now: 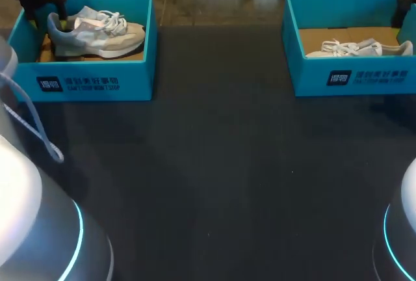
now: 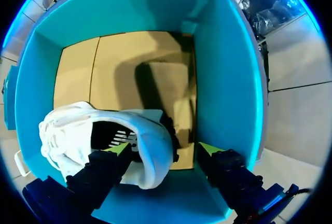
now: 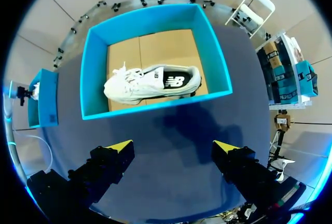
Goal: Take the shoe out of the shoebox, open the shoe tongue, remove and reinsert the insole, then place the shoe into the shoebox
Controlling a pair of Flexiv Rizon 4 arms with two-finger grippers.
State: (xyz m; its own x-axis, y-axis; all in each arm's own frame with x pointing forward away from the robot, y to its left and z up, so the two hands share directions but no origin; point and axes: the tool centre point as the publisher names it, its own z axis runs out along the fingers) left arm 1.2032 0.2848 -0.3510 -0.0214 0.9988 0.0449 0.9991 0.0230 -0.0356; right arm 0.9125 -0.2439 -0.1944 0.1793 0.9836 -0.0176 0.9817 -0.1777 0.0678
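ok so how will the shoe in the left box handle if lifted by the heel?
Probably light for its size: the shoe looks like a soft trainer with a thick sole. The heel collar likely squashes under the left tool, so the toe may sag. Loose laces could snag the box wall.

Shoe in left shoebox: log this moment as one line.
left hand open, astride shoe heel | shoe in shoebox | right hand open, over table
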